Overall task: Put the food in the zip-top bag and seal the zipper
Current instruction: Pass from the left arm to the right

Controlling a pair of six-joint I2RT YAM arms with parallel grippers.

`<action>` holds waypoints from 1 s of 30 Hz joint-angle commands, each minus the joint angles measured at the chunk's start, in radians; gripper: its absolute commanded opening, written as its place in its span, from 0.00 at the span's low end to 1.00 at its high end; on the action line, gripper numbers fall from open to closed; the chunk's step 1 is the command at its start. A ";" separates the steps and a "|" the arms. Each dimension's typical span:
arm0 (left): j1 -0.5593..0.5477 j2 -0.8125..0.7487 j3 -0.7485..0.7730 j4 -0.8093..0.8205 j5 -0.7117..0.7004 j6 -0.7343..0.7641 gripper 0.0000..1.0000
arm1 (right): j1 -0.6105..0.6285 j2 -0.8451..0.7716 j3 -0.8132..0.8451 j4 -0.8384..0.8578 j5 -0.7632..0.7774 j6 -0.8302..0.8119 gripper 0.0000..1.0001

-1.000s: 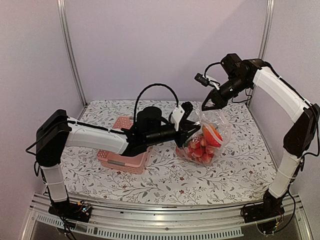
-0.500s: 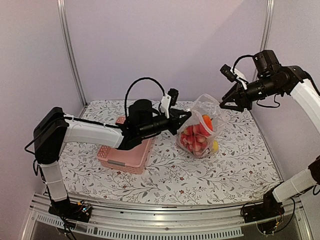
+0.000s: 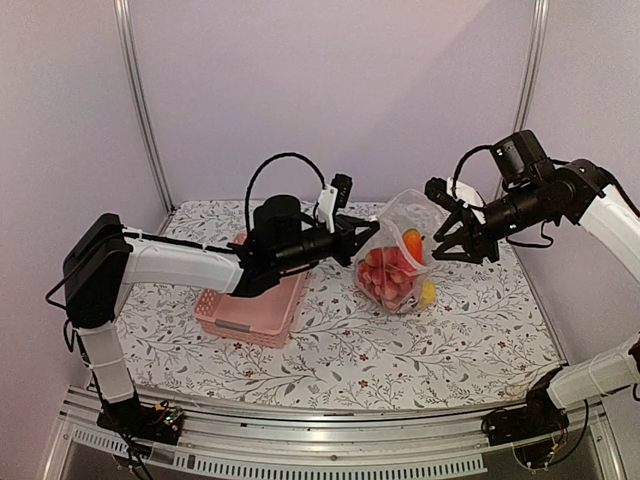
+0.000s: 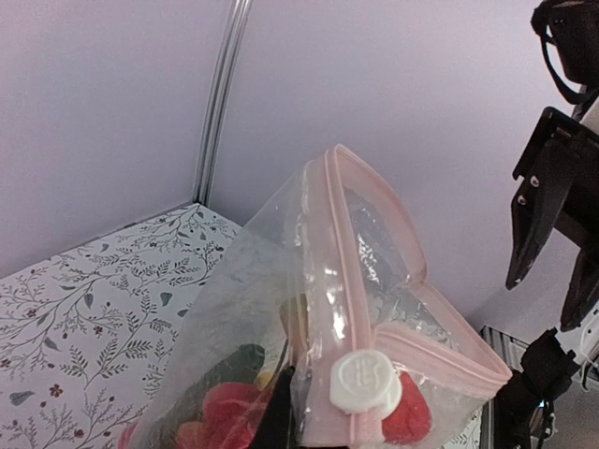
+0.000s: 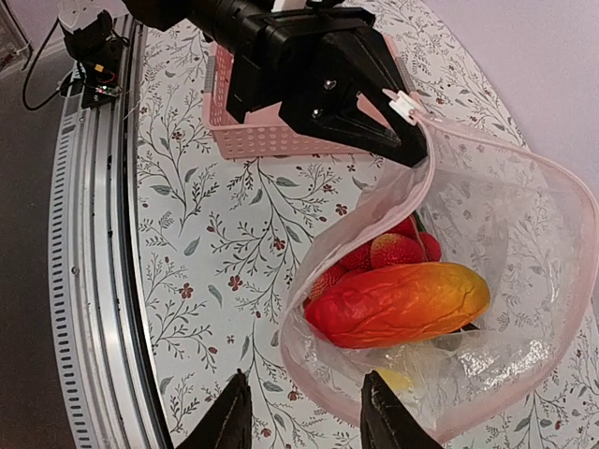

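The clear zip-top bag (image 3: 398, 262) stands on the table, mouth up and open. My left gripper (image 3: 371, 231) is shut on its left top corner, beside the white slider (image 4: 363, 382). The pink zipper (image 4: 351, 234) runs unsealed around the gaping mouth (image 5: 367, 213). The food lies inside: red berries (image 5: 386, 251), a big orange-red piece (image 5: 398, 304) and a yellow piece (image 3: 428, 292). My right gripper (image 3: 456, 238) hangs open close to the bag's right side, holding nothing. In the right wrist view its fingertips (image 5: 230, 423) straddle the bag's near rim from above.
The pink lattice basket (image 3: 253, 304) sits under my left arm, left of the bag. The flowered table (image 3: 470, 330) ends at a metal rail (image 5: 98, 281) along the near edge. Upright frame posts (image 3: 138, 100) and purple walls close in the back.
My right gripper left the bag's top, swung out to the right while opening, then came back down beside the bag. The left gripper closed on the bag's corner and drew it slightly left.
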 commanded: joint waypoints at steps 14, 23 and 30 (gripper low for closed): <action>0.027 -0.061 -0.009 -0.027 0.052 -0.006 0.00 | 0.139 0.136 -0.045 0.077 0.266 -0.030 0.34; 0.052 -0.128 -0.006 -0.136 0.125 0.045 0.00 | 0.138 0.118 0.090 0.055 0.378 -0.048 0.00; 0.054 -0.147 0.084 -0.303 0.176 0.088 0.00 | 0.121 0.120 0.090 0.032 0.468 -0.143 0.02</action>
